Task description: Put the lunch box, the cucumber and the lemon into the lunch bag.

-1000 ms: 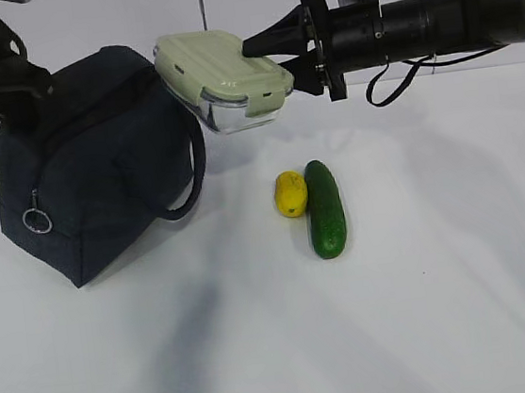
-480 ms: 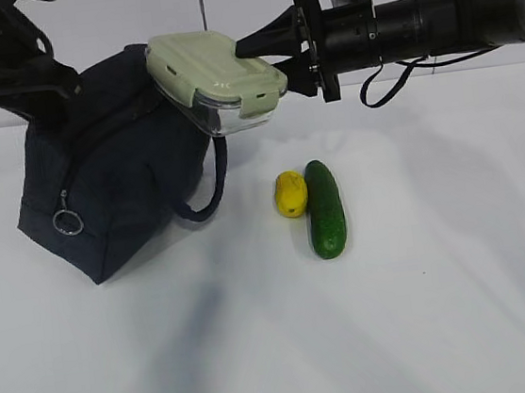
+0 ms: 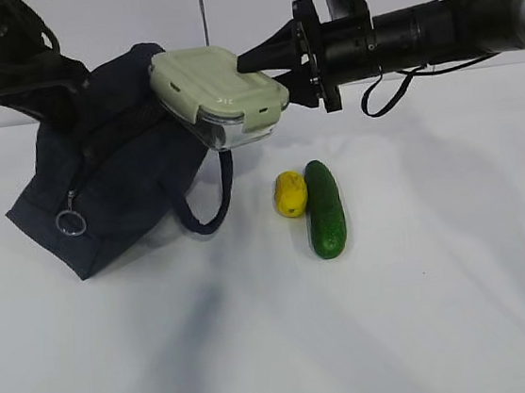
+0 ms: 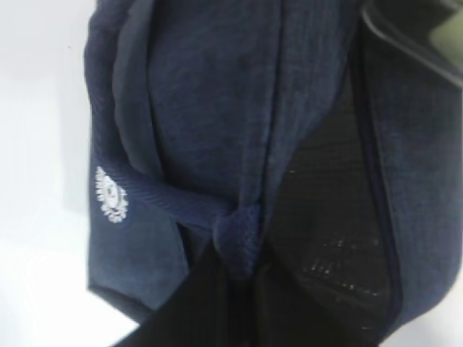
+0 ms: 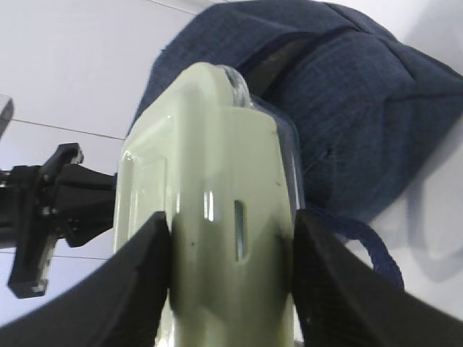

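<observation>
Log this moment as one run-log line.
right gripper: shut on sage-lidded clear lunch box | left gripper: pinching navy fabric lunch bag | yellow lemon, dark green cucumber: on table

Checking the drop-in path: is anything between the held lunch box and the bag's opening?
Nothing visible. The lunch box, held by the right gripper, sits at the lunch bag's gaping zipper mouth, which the left gripper holds up by the fabric.

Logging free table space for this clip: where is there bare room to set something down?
Bare table runs along the whole front, and to the right of the cucumber. A narrower gap lies between the lunch bag and the lemon. It is crowded above the bag, where the right tool holds the lunch box.
</observation>
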### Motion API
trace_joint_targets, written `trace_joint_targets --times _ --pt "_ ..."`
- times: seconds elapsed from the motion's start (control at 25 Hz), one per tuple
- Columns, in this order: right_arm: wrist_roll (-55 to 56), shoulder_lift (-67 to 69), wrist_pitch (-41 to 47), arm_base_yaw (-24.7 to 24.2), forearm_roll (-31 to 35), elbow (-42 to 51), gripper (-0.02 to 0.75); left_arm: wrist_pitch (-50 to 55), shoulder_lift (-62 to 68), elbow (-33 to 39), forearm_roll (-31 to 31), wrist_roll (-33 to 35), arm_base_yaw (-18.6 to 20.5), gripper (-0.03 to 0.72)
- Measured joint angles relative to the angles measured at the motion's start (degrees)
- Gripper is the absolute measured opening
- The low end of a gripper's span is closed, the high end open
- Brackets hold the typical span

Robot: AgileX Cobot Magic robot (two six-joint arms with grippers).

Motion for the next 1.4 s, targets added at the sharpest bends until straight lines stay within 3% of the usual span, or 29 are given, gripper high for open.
trace_joint_targets --times 1.2,1.4 --pt "-1.31 2.93 -0.12 0.0 -5.18 0.0 0.39 -2.19 0.0 0.0 -10.91 0.0 -1.82 -0.002" --pt "-2.08 3.18 -0.12 1.91 -5.22 0.0 0.389 -2.32 0.0 0.0 -11.66 0.32 -2.33 -0.002"
